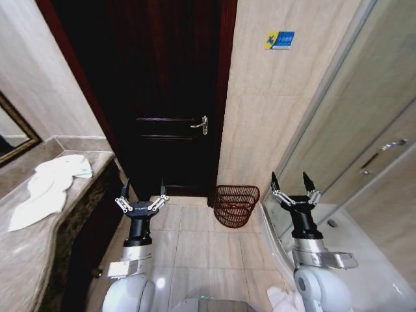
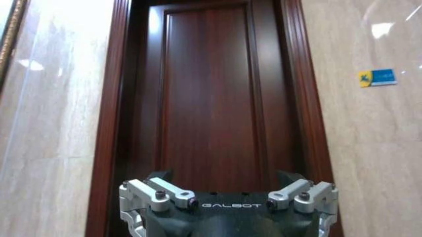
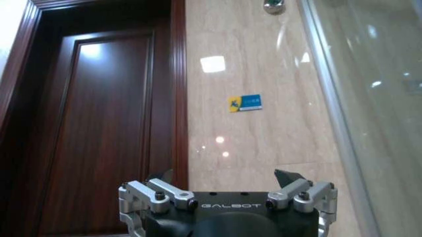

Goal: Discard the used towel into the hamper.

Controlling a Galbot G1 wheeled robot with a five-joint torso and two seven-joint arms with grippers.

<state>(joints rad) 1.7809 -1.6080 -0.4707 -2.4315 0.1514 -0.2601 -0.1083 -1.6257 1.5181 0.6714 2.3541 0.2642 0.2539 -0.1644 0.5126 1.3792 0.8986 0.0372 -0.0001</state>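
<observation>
Each black gripper (image 1: 142, 195) has silver screwed finger links, white "GALBOT" lettering, and a glossy white-grey arm.

Left arm: we hold it raised in front of our body, forearm reaching forward, wrist straight.
Left gripper (image 1: 143, 192): our fingers point forward and slightly up, spread wide apart, nothing between them.
Right arm: we hold it raised likewise, forearm reaching forward, level with the left.
Right gripper (image 1: 294, 185): our fingers point forward and slightly up, spread wide, holding nothing.
</observation>
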